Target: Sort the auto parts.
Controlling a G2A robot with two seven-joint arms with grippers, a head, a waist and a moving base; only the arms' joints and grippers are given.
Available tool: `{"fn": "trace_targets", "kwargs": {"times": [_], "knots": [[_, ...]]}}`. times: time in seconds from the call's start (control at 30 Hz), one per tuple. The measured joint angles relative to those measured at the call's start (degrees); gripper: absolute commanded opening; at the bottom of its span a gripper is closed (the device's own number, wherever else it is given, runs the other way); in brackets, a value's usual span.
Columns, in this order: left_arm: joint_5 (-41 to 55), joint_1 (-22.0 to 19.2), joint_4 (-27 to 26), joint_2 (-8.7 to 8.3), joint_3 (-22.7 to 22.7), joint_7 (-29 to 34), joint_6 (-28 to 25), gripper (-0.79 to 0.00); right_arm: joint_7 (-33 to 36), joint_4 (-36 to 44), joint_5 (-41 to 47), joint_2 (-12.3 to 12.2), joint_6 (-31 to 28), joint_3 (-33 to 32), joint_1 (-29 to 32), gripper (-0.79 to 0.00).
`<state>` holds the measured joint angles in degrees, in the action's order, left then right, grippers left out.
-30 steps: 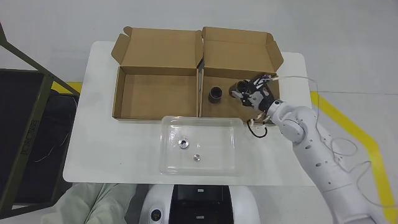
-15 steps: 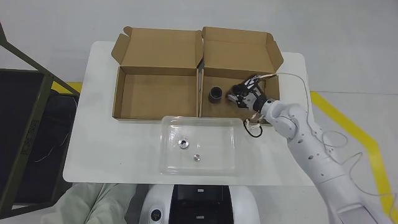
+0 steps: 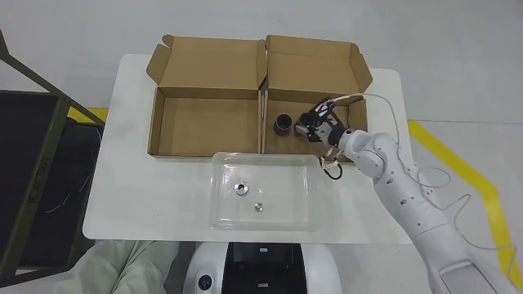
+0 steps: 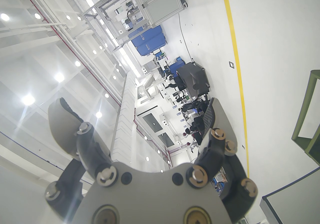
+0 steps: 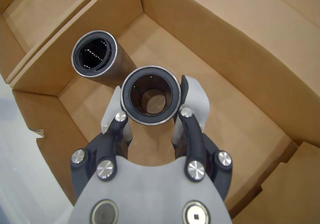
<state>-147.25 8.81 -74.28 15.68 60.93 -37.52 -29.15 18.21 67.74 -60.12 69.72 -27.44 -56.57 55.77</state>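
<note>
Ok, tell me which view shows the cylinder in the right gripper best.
The right wrist view: the cylinder sits close up, between the fingers of the right gripper, its open bore and metal rim plain. The top view gives a small dark shape over the right-hand box. The left wrist view faces the hall.

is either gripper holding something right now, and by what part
The right gripper is opening around a dark metal sleeve, one finger on each side of its outer wall near the open end. The left gripper is open and empty.
</note>
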Motion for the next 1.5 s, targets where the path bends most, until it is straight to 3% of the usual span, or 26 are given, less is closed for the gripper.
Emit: {"fn": "trace_targets", "kwargs": {"times": [0.37,0.87,1.2,1.5], "knots": [[0.0,0.0,0.0,0.0,0.0,0.0,0.0,0.0,0.3,6.1,-2.2,-0.8,-0.1,-2.3,2.2,-0.197],[0.0,0.0,0.0,0.0,0.0,0.0,0.0,0.0,1.7,22.5,-5.4,-2.5,-4.7,-5.7,9.0,-0.2],[0.0,0.0,0.0,0.0,0.0,0.0,0.0,0.0,2.9,31.4,-10.3,-2.9,-9.5,-2.6,11.4,-0.095],[0.0,0.0,0.0,0.0,0.0,0.0,0.0,0.0,3.0,34.4,-12.2,-3.1,-13.8,-0.4,12.6,-0.086]]}}
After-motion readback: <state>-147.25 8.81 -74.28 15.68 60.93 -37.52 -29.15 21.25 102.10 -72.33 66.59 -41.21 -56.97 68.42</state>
